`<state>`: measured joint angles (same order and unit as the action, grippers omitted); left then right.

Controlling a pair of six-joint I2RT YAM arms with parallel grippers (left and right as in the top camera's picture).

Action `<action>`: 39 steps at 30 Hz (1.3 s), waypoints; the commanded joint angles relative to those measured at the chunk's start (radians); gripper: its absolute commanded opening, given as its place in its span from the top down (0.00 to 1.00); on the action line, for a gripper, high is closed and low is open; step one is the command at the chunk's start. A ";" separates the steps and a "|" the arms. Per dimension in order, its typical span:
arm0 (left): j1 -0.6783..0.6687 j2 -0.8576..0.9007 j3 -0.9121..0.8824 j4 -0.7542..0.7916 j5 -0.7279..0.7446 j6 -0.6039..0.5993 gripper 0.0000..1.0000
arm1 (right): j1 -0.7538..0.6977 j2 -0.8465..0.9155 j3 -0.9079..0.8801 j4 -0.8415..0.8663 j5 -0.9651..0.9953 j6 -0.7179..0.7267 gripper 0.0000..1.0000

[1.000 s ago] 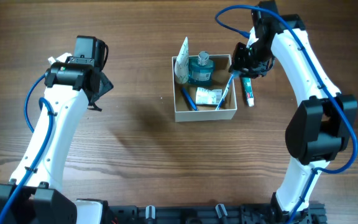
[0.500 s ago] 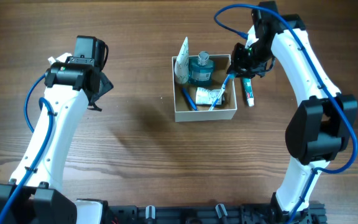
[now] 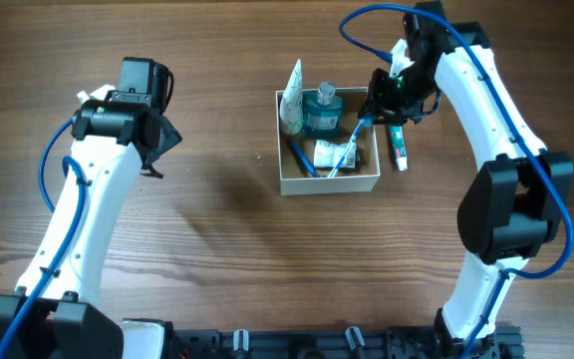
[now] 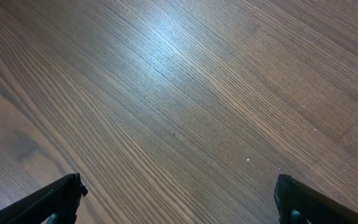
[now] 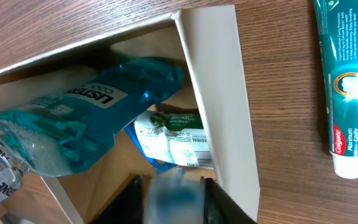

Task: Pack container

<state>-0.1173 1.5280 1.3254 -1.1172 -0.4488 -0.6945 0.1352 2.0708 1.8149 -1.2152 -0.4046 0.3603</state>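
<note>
Currently, the container is being shown near the middle of the bench, somewhat toward the right arm's side, with its open top and tan inside exposed. A blue toothbrush is being pinched at its upper end by the right pincer, which is being held over the container's far right corner. The toothbrush is being held at a slant, its lower end reaching down inside the walls and over a green-and-white packet. In the right wrist view the handle is being seen only as a pale blue blur between the two dark fingers.

A Listerine mouthwash bottle of blue liquid is being kept against the container's far wall, with a white tube leaning upright in the far left corner just beside it. A dark blue stick-shaped item is being seen lying on the container's floor at the left; what it is cannot be told. A Colgate toothpaste tube is being left on the bench just outside the right wall, apart from it.

The left pincer is being held spread wide over bare wood, pinching nothing, well to the left of the container.
</note>
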 commanded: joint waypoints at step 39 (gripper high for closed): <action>0.004 0.004 -0.006 0.000 -0.016 -0.017 0.00 | -0.064 -0.100 -0.065 -0.044 0.457 -0.361 0.00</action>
<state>-0.1173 1.5280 1.3254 -1.1175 -0.4488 -0.6945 0.0692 1.9308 1.7893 -1.2629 -0.0051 0.0830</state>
